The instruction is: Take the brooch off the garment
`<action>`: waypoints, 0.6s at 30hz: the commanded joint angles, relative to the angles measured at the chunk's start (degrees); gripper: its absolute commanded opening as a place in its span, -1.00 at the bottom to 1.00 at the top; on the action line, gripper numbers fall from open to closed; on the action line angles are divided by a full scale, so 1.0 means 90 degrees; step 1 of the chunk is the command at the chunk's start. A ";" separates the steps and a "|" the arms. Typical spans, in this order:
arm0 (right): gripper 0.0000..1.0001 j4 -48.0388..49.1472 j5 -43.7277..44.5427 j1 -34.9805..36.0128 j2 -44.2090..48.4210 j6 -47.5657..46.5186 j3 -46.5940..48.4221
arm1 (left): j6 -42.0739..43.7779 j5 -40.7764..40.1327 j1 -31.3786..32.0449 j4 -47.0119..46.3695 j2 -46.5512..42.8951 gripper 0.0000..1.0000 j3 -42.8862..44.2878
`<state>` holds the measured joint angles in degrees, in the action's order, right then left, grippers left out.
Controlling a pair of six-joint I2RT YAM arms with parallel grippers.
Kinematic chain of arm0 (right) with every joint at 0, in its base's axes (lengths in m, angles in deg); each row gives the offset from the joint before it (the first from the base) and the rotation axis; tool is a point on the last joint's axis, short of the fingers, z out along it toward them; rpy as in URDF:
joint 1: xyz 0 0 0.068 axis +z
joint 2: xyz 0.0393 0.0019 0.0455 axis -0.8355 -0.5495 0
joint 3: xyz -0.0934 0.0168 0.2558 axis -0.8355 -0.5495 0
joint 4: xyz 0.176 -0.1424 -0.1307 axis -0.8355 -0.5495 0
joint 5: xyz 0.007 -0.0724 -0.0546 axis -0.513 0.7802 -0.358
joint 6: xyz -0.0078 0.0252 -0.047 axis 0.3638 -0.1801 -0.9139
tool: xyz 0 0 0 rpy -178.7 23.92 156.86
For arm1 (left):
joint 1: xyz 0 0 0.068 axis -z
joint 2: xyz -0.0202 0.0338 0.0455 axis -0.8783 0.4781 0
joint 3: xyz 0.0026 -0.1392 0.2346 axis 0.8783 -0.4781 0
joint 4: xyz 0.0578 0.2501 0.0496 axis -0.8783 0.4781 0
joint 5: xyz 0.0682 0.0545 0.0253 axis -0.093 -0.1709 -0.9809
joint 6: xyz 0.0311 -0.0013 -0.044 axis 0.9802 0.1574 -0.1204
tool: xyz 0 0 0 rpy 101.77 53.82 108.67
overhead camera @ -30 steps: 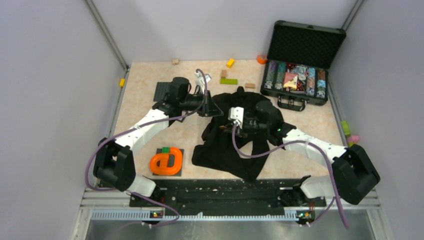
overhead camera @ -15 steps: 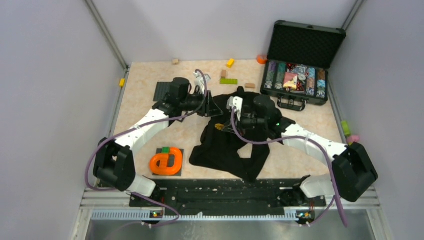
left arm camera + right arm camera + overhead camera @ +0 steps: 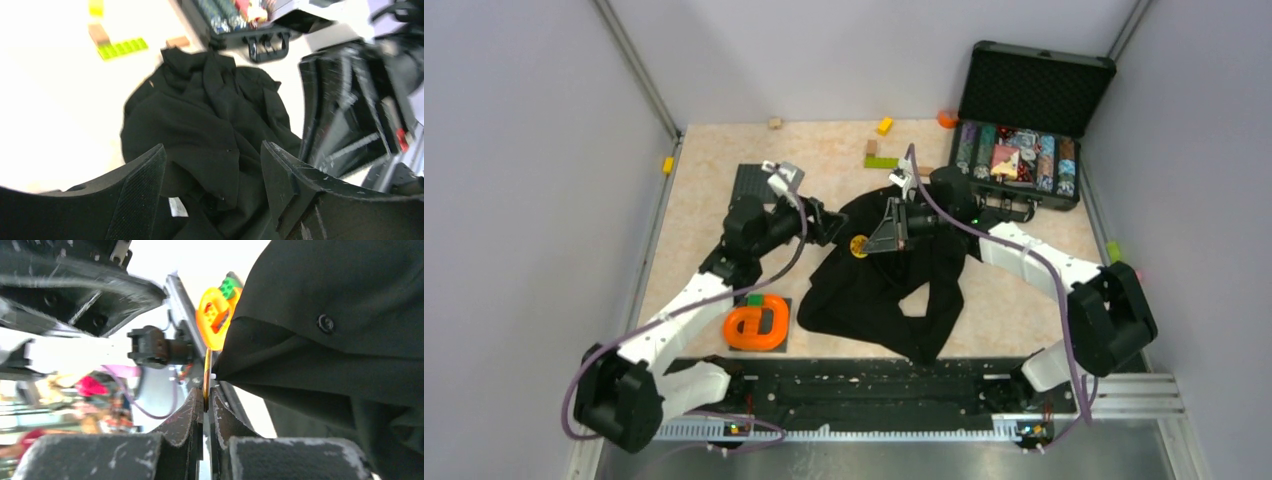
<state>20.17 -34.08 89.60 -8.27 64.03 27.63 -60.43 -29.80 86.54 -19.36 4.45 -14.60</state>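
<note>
Where the black garment [image 3: 894,290] bunches along its far-left edge, the right tool [image 3: 206,396] is clenched on the brooch [image 3: 206,371]. The brooch is a thin disc seen edge-on, and it touches a fold of the cloth. The left tool [image 3: 212,160] hangs released at the garment's left edge, with its jaws wide apart over the cloth. A small white label [image 3: 173,206] shows on the garment between them, but its print is too blurred to read.
</note>
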 commanded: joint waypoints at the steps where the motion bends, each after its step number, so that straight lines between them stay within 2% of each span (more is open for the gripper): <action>1: -1.00 0.1472 -0.1220 -0.0237 -0.0202 0.2650 -0.0231 | 0.0582 -0.0473 0.0002 -0.2527 -0.1054 0.49 -0.1213; 4: -1.00 0.2508 -0.1534 -0.0383 -0.0368 0.3882 -0.0443 | 0.1014 0.0005 0.0013 -0.3001 -0.1333 0.50 -0.1775; 6: -1.00 0.3415 -0.1542 -0.0457 -0.0445 0.4807 -0.0662 | 0.1506 0.0611 0.0060 -0.3373 -0.1418 0.84 -0.2240; 7: -1.00 0.3775 -0.1519 -0.0464 -0.0491 0.5179 -0.0740 | 0.2014 0.0875 0.0151 -0.3423 -0.1435 0.87 -0.2397; 12: -1.00 0.4388 -0.1292 -0.0457 -0.0645 0.6196 -0.0927 | 0.4037 0.0561 0.0782 -0.2307 -0.1421 0.91 -0.2386; 15: -1.00 0.4604 -0.1218 -0.0465 -0.0730 0.6568 -0.1026 | 0.4550 0.0507 0.0856 -0.2765 -0.1468 0.93 -0.2692; 18: -1.00 0.4959 -0.1255 -0.0460 -0.0744 0.6913 -0.1125 | 0.4982 0.0540 0.0871 -0.2761 -0.1300 0.94 -0.2654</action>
<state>56.59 -45.05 85.73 -14.50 117.86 18.28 -25.96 -25.58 94.17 -41.02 -7.83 -37.96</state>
